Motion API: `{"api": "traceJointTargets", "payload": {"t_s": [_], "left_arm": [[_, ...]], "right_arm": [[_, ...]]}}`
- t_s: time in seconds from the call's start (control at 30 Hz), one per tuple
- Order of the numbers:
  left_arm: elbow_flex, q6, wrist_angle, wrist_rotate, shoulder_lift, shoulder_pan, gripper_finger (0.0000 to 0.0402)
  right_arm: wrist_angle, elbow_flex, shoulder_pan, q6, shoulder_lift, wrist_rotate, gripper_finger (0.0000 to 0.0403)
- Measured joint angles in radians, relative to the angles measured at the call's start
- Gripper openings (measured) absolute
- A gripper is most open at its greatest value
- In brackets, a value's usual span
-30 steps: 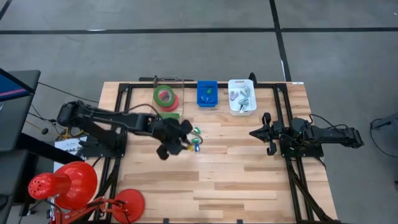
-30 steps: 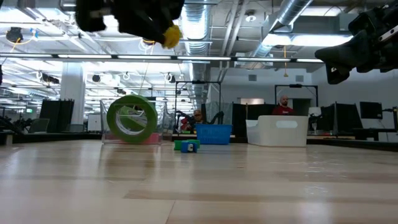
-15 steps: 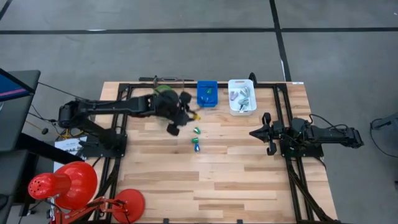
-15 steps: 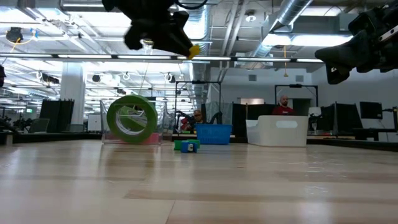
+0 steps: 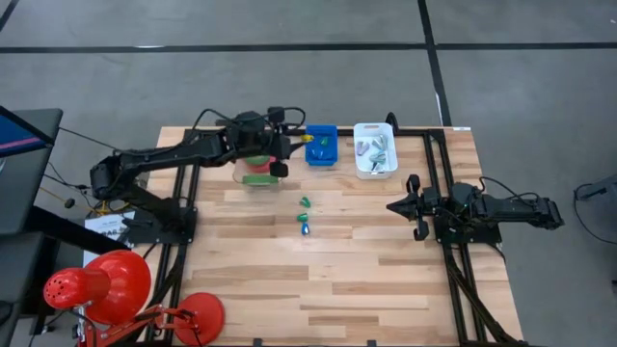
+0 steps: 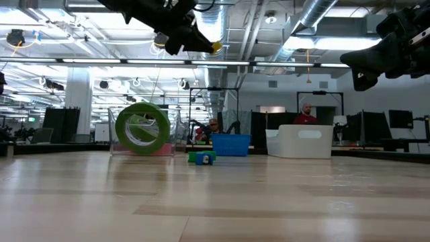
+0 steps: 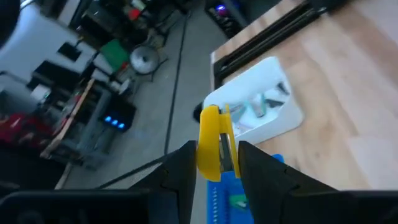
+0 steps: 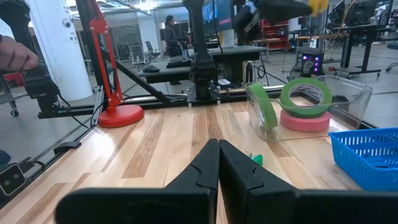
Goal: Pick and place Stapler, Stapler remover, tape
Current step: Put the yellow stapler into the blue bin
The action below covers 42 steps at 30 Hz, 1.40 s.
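Carrying a small yellow item (image 7: 214, 142) pinched between its fingers, the left gripper (image 5: 281, 159) hangs high over the table's far edge by the blue basket (image 5: 321, 146), probably to drop it there with similar pieces. The tape rolls (image 5: 255, 171) sit in the clear bin (image 8: 348, 93). The right gripper (image 5: 410, 204) waits closed and empty at the right side.

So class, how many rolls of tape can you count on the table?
3, all in the clear container: a green roll standing on edge against its wall, another green roll lying on the pink roll. Others may be hidden.
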Motion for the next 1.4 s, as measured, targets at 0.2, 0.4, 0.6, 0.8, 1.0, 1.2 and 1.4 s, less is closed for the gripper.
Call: {"api": "traceJointTargets", "payload": {"t_s": [0.2,0.4,0.6,0.8,1.0,1.2,1.4], "left_arm": [[0.0,-0.134,0.009,-0.021,0.056,0.025,0.0108],[-0.002,-0.231,0.073,0.026,0.149,0.061,0.0108],[-0.002,-0.246,0.191,0.071,0.258,0.093,0.0108],[-0.001,-0.246,0.257,0.076,0.332,0.116,0.0108],[-0.001,-0.246,0.263,0.076,0.355,0.158,0.0108],[0.0,-0.246,0.292,0.077,0.355,0.184,0.0108],[0.0,-0.246,0.294,0.147,0.354,0.199,0.0108]], "right_arm": [[0.0,0.0,0.0,0.0,0.0,0.0,0.0],[0.0,0.0,0.0,0.0,0.0,0.0,0.0],[0.0,0.0,0.0,0.0,0.0,0.0,0.0],[0.0,0.0,0.0,0.0,0.0,0.0,0.0],[0.0,0.0,0.0,0.0,0.0,0.0,0.0],[0.0,0.0,0.0,0.0,0.0,0.0,0.0],[0.0,0.0,0.0,0.0,0.0,0.0,0.0]]}}
